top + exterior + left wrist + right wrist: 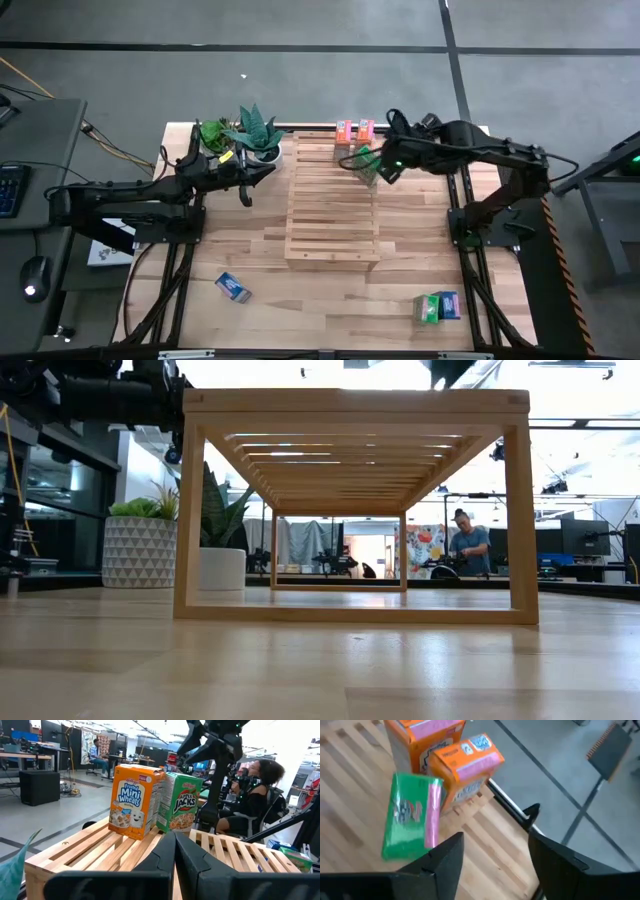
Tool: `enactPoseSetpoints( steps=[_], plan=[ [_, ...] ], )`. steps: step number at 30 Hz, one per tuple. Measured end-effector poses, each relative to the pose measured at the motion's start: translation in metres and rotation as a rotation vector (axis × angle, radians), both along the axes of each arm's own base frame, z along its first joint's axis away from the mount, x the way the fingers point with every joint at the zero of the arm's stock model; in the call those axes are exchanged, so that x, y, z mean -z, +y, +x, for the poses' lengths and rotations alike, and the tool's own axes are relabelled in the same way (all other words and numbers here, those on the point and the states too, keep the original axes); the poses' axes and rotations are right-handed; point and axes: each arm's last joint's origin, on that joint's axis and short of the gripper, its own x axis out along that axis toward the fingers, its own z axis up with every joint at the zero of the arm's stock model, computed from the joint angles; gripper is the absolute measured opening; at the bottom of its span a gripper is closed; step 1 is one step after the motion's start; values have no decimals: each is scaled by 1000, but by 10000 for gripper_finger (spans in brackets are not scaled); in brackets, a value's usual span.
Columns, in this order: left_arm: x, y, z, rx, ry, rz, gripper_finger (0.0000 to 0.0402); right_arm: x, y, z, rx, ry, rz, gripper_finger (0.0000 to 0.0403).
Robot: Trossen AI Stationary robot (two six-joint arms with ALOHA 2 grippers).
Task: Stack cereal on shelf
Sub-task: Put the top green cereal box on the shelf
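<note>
The light-wood slatted shelf stands mid-table. Two orange cereal boxes stand upright on its far end, and a green cereal box stands on its base just in front of them. In the left wrist view the green box stands beside an orange one. My right gripper hovers open above and just right of the green box, touching nothing. My left gripper is shut and holds nothing. It sits level off the shelf's left side.
A blue cereal box lies on the table near the front left. A green and a blue box lie together near the front right. Potted plants stand at the far left, beside my left arm. A person sits in the room beyond the table.
</note>
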Motion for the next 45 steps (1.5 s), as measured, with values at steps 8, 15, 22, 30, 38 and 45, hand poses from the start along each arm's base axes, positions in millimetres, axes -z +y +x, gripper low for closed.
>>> enactPoseSetpoints(
  steps=[8,15,22,30,38,45],
  plan=[
    [1,0,0,1,2,-15,0,48,4,-61,140,-46,39,93],
    [-3,0,0,-14,-33,1,0,100,8,-68,36,-337,72,15],
    [-3,0,0,-14,-37,3,0,140,3,-54,-28,-465,-7,5],
    [-3,0,0,-14,-31,2,0,143,-3,-44,-93,-585,-2,1],
    [-3,0,0,-14,-31,2,0,143,-2,-42,-141,-623,85,0],
    [-3,0,0,-14,-31,2,0,143,0,-42,-159,-638,135,0]
  ],
)
